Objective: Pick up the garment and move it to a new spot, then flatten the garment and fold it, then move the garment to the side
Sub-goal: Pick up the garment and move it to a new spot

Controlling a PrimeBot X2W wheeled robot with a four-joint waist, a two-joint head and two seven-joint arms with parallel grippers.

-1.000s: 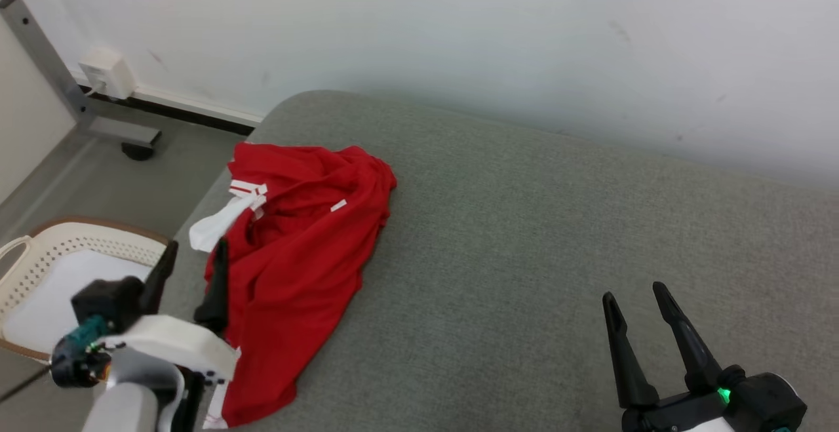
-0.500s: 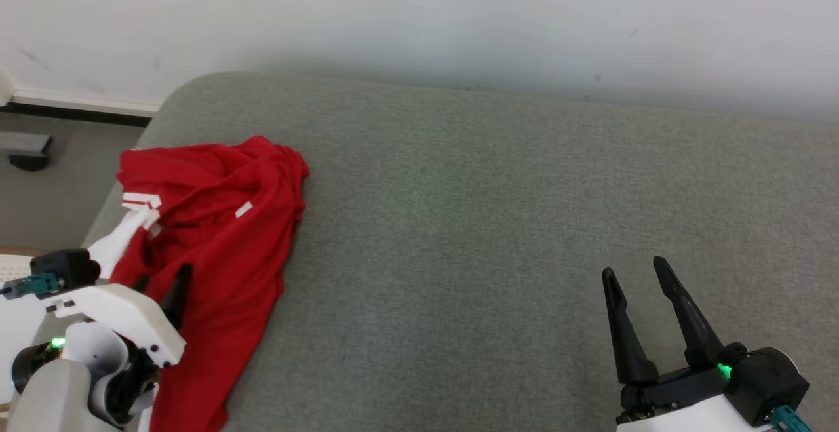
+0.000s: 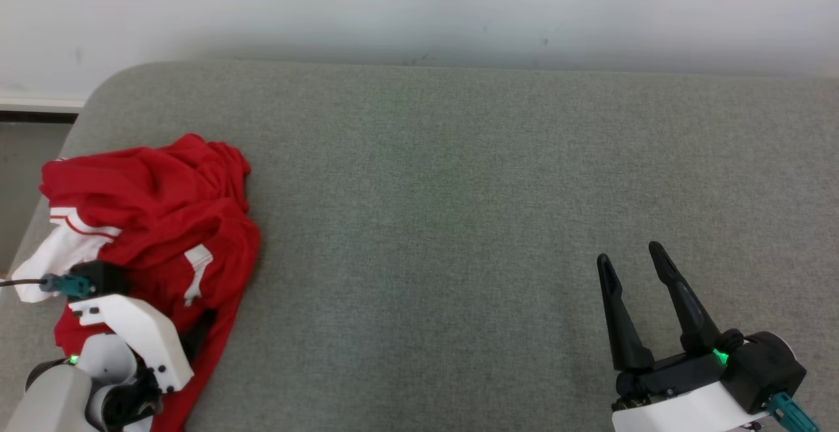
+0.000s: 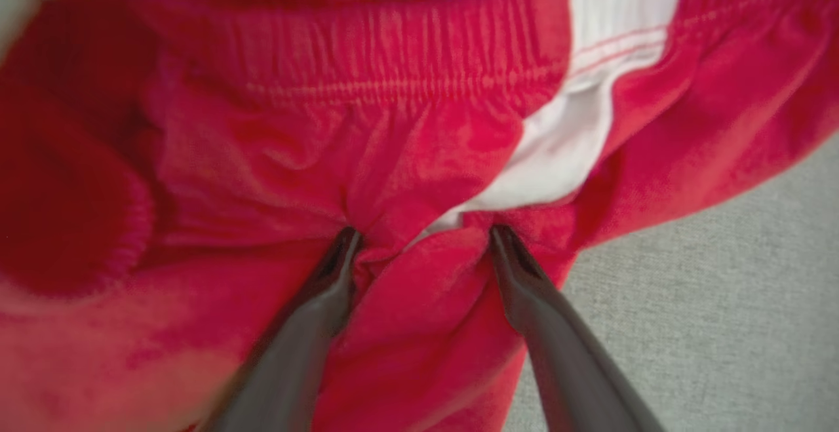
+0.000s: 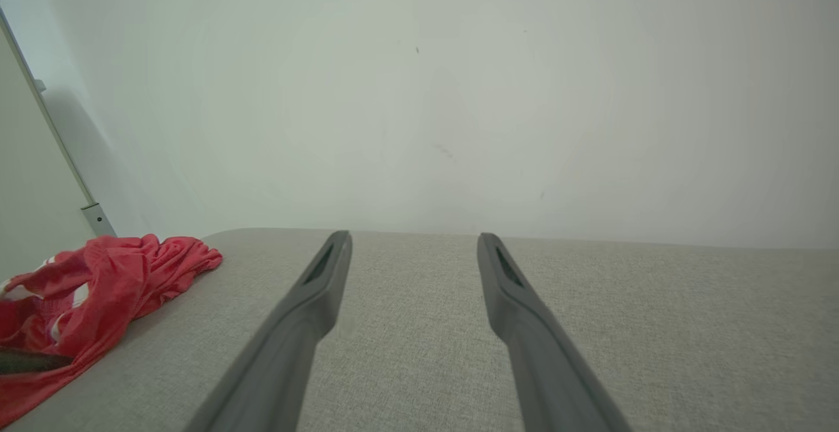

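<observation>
**Item: garment** [image 3: 151, 222]. Red cloth with white stripes and a gathered elastic band is being shown lying in a crumpled heap at the left end of the grey cushion [image 3: 459, 189], near its rounded corner and below the pale wall [image 3: 419, 6]. No part of it is being shown flattened or folded.

**Item: left gripper** [image 4: 424, 230]. The two fingers are being held spread, with their tips being pressed into the heap. A ridge of red cloth and the end of a white stripe are being straddled between them. Nothing is being pinched; the cloth is being bracketed, not clamped.

**Item: right gripper** [image 3: 629, 253]. The fingers are being held spread, with nothing between them. It is being kept low over bare cushion toward the right end, well apart from the garment.

**Progress.** The work is being judged to be at its opening step. The pick-up is only being prepared, and the garment is not yet being lifted off the cushion. Everything else is being counted as outstanding:
- closing on the cloth
- lifting and carrying it to a new spot
- flattening
- folding
- moving it aside

The wide bare stretch in the middle of the cushion is being judged a likely place for spreading it out.
</observation>
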